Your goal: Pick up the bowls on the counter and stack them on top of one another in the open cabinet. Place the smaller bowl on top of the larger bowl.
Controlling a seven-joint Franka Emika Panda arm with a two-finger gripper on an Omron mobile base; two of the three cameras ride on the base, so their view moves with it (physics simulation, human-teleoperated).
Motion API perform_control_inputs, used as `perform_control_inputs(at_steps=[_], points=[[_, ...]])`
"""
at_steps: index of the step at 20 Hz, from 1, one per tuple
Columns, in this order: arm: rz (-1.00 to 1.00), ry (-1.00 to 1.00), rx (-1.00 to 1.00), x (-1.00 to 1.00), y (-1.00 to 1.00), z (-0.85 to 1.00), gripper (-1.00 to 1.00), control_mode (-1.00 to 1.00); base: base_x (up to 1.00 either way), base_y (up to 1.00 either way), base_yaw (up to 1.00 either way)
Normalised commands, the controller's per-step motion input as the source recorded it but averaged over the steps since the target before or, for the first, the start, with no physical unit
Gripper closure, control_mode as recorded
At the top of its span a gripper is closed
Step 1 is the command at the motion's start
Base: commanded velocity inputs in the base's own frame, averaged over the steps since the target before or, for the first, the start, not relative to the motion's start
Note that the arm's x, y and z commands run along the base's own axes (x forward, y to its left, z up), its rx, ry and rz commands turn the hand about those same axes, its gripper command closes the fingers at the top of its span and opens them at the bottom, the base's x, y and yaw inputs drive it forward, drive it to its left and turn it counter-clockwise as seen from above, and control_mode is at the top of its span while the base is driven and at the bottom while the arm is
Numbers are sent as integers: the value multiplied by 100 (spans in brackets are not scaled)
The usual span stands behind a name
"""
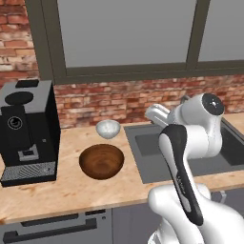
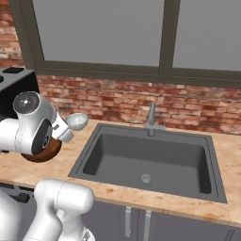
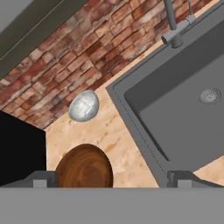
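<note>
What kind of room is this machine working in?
It looks like a home-style kitchen, computer-rendered. A wooden counter holds an inset grey sink with a faucet, a black coffee machine stands by the brick wall, and two bowls, one white and one brown, sit out.

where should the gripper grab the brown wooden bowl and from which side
Probably by the rim, from above. The larger bowl sits upright and open on the counter; it looks too wide to span, so one finger inside and one outside the wall suits it. The rim section toward the sink seems freest, since the coffee machine stands on the other side and the smaller bowl behind.
</note>
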Motion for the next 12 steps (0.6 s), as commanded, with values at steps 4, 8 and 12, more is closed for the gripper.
perform_control_inputs(at_steps=[4, 8, 12], points=[[0, 0, 0, 0, 0, 0, -100, -100, 0, 0, 0], [0, 0, 1, 1, 0, 0, -100, -100, 0, 0, 0], [0, 0, 2, 13, 0, -16, -100, -100, 0, 0, 0]])
